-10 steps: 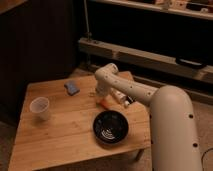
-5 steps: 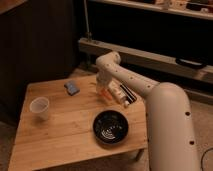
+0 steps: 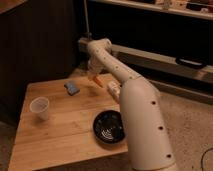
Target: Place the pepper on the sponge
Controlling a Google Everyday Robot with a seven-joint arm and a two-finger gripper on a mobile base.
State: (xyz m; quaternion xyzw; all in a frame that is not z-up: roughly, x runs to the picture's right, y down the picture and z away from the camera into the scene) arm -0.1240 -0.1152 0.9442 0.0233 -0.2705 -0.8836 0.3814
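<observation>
The slim orange-red pepper [image 3: 98,80] hangs at the tip of my gripper [image 3: 94,76], which is shut on it a little above the far part of the wooden table [image 3: 60,140]. The blue-grey sponge [image 3: 73,88] lies flat on the table, to the left of the gripper and slightly nearer, apart from the pepper. My white arm reaches in from the lower right and bends over the table's right side.
A clear plastic cup [image 3: 40,107] stands at the table's left. A black bowl [image 3: 109,127] sits near the front right edge. A pale oblong item [image 3: 114,90] lies at the right edge beside the arm. Dark shelving runs behind the table.
The gripper has risen from the table's right side and moved back and left toward the sponge, carrying the pepper up with it. Sponge, cup and bowl have not moved.
</observation>
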